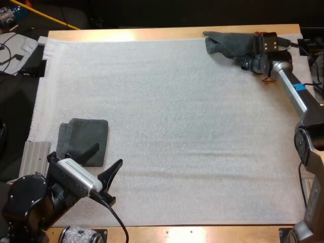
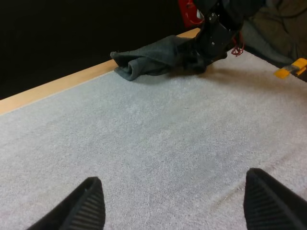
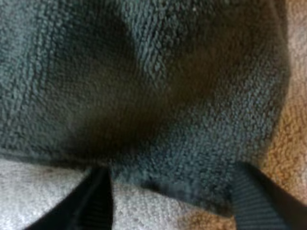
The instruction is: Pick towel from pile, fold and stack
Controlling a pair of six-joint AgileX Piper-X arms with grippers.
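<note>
A dark grey-green crumpled towel (image 1: 228, 44) lies at the mat's far right, close to the table's far edge. My right gripper (image 1: 239, 56) is down at its right end. In the right wrist view the towel (image 3: 144, 86) lies right under the camera, and the right gripper (image 3: 172, 173) is open, its fingers standing apart at the towel's near hem. A folded towel (image 1: 83, 139) lies flat at the near left of the mat. Just in front of it hovers my left gripper (image 1: 108, 155), open and holding nothing. The left wrist view looks past the left gripper (image 2: 173, 179) across bare mat to the crumpled towel (image 2: 148, 57).
A ribbed grey metal block (image 1: 34, 157) sits off the mat's left edge beside the folded towel. Cables and clutter lie left of the table. White mat (image 1: 177, 126) stretches between the two towels.
</note>
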